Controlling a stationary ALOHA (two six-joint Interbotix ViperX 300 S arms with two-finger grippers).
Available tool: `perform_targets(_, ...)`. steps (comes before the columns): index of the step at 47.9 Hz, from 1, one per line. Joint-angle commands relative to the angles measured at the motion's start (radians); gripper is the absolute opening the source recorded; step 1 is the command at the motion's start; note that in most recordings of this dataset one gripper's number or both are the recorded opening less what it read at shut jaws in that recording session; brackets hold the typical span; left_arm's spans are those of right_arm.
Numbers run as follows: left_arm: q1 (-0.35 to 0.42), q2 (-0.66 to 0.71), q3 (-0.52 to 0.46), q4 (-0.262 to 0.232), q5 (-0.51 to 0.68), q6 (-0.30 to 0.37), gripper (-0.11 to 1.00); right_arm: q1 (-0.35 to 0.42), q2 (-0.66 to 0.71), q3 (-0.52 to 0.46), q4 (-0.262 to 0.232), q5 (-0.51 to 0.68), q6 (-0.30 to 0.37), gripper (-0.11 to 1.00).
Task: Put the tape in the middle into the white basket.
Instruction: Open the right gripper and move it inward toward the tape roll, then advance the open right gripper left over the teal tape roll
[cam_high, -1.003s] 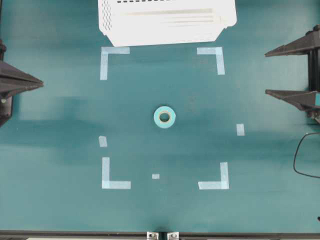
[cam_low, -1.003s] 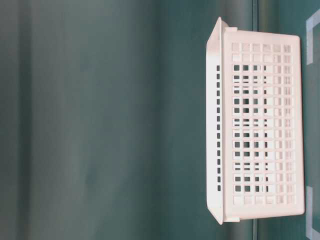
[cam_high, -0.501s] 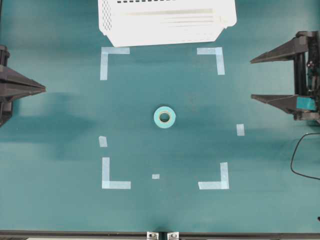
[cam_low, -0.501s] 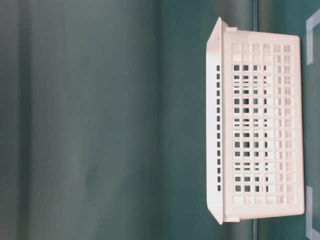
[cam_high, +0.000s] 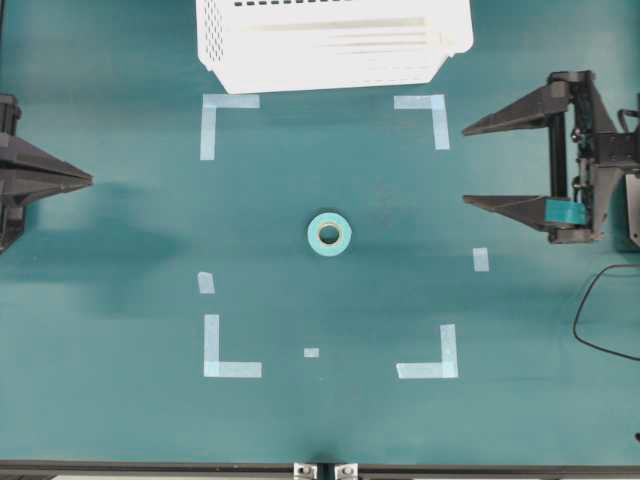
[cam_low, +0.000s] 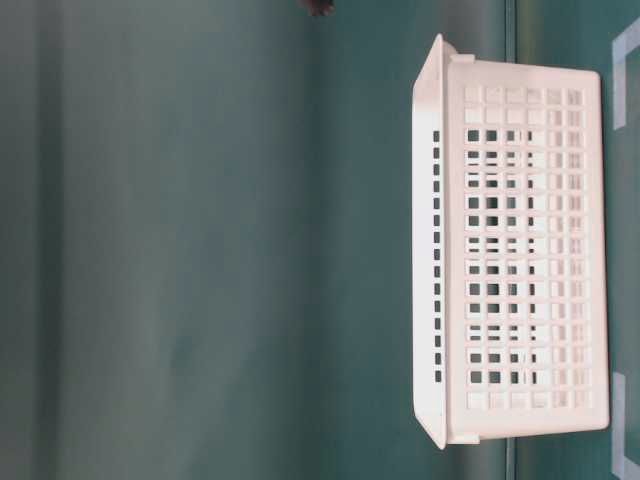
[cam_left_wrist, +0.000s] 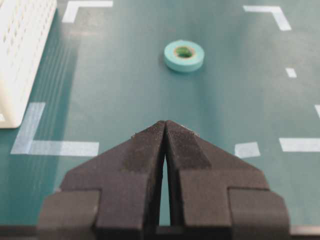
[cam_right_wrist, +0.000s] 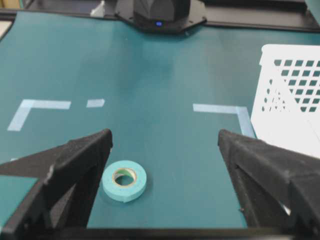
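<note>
Reaching in from the right edge of the overhead view, my right gripper (cam_high: 466, 165) has come noticeably farther toward the centre than it was a second ago, when its fingers showed nearer the frame's border. Its two black fingers are spread wide apart with nothing between them, pointing left toward the middle of the table (cam_high: 120, 420).

The tape (cam_high: 329, 234), a small light teal ring with a pale core, lies flat on the teal table surface at the centre of a rectangle marked by pale corner marks (cam_high: 223, 112). It has not shifted. It sits well apart from the right gripper, and slightly lower in the overhead view than the gap between the fingers. From the right wrist camera, the tape (cam_right_wrist: 124, 181) appears ahead, close to the left-hand finger in that picture rather than centred in the opening.

My left gripper (cam_high: 88, 180) waits at the left edge of the overhead view, barely changed. The left wrist camera shows its fingers (cam_left_wrist: 145, 150) pressed together, empty, with the tape (cam_left_wrist: 184, 55) far ahead of them.

The white basket (cam_high: 330, 45) stands at the top edge of the overhead view, beyond the marked rectangle, and in the table-level view I see nothing in it.

My judgement: the approach by the right arm has begun, but the pick itself is not yet started. The next move calls for carrying on inward and centring the open fingers around the ring.
</note>
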Motion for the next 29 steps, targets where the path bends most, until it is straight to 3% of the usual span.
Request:
perform_targets(1, 0.0, 0.0, -0.009, -0.002, -0.002, 0.003, -0.11, -0.002, 0.038, -0.038, 0.002, -0.011, 0.003, 1.0)
perform_targets(29, 0.0, -0.014, 0.0, -0.002, -0.003, 0.006, -0.11, 0.0, 0.275, -0.141, 0.002, -0.031, 0.058, 1.0)
